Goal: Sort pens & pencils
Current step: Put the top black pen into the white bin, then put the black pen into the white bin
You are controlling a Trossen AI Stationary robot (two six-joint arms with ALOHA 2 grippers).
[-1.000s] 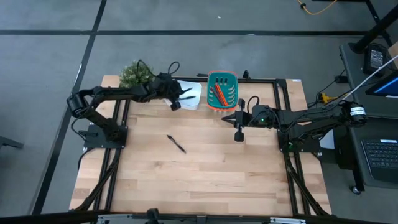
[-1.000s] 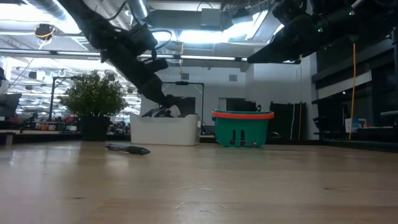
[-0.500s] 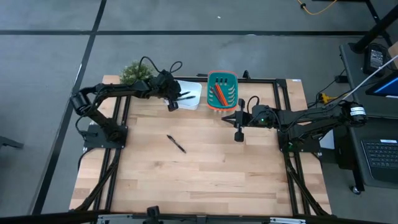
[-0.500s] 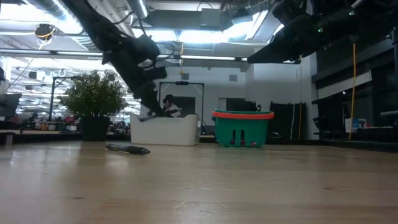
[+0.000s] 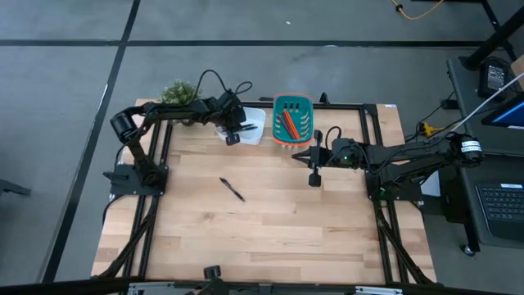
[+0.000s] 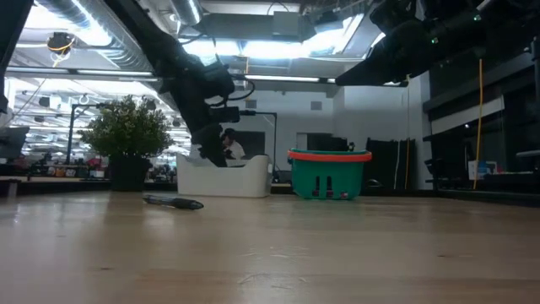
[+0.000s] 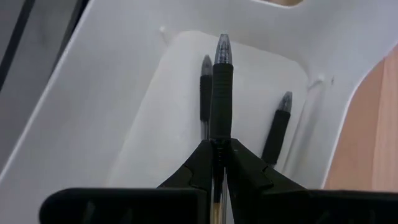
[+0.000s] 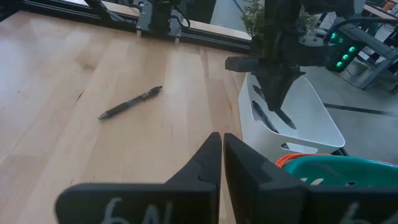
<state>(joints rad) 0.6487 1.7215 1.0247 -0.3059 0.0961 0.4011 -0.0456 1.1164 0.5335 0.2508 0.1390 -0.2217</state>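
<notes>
Your left tool pinches a black pen over the white bin, where two pens lie. Let go too high and it may bounce out. One pen waits on the table below the bin. Your right tool is shut, empty.

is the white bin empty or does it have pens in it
Not empty: two pens lie in the white bin, and the left pincer holds a third above them.
</notes>
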